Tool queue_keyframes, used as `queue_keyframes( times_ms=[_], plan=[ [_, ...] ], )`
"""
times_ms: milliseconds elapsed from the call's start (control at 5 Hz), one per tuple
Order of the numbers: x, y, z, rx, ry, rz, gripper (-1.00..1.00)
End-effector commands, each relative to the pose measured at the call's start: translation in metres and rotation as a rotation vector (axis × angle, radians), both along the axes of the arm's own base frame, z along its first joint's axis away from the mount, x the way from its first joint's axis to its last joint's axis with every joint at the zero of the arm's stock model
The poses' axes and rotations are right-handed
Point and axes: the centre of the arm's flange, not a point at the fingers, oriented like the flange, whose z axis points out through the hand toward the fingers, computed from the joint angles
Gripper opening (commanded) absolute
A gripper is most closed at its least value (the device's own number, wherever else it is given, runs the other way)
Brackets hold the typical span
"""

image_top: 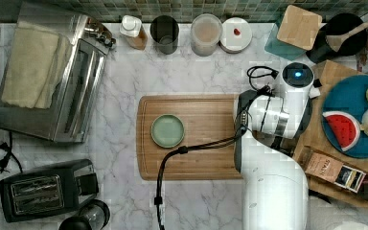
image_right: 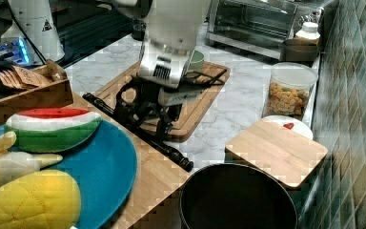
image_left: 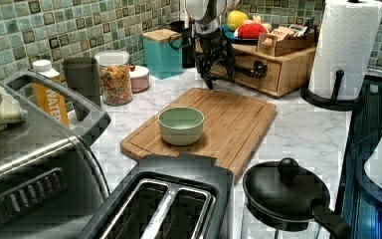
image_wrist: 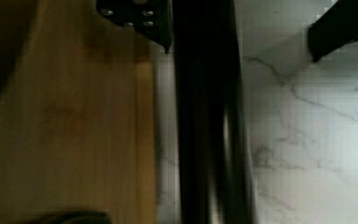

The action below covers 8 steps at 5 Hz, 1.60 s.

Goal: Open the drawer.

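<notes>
- Wrist view, nearest the lens: black bar handle (image_wrist: 209, 121) running between the two fingers (image_wrist: 140, 18) of the claw (image_wrist: 242, 32), one on each side, apart and not pinching; marble table (image_wrist: 307, 140) beneath.
- Drawer (image_left: 258, 69): light bamboo front, set in the wooden stand at the far right of the left view; it looks closed or barely out.
- Claw spread open, straddling the handle just beside the drawer front; the right view shows the claw (image_right: 147, 121) low over the bar.
- Step in hand, as judged: seating on the handle before pulling.
- Next move calls for closing on the bar, then a straight pull away from the stand.
- Outward: cutting board (image_left: 229, 119) with green bowl (image_left: 181, 125) near the drawer; toaster (image_left: 169, 199) closest in the left view.
</notes>
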Motion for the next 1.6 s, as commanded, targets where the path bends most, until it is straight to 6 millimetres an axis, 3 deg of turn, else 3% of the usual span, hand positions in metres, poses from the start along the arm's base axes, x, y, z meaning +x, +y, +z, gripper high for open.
queue_keyframes(
  times_ms=[200, 600, 1000, 1400, 1600],
  plan=[
    [0.054, 0.033, 0.093, -0.026, -0.089, -0.063, 1.0],
    [0.101, 0.092, 0.069, 0.091, -0.211, 0.069, 1.0],
    [0.11, 0.169, 0.092, 0.128, -0.183, 0.054, 1.0],
    [0.131, 0.261, 0.09, 0.12, -0.241, -0.031, 1.0],
    [0.142, 0.288, 0.097, 0.141, -0.232, 0.006, 1.0]
  ],
)
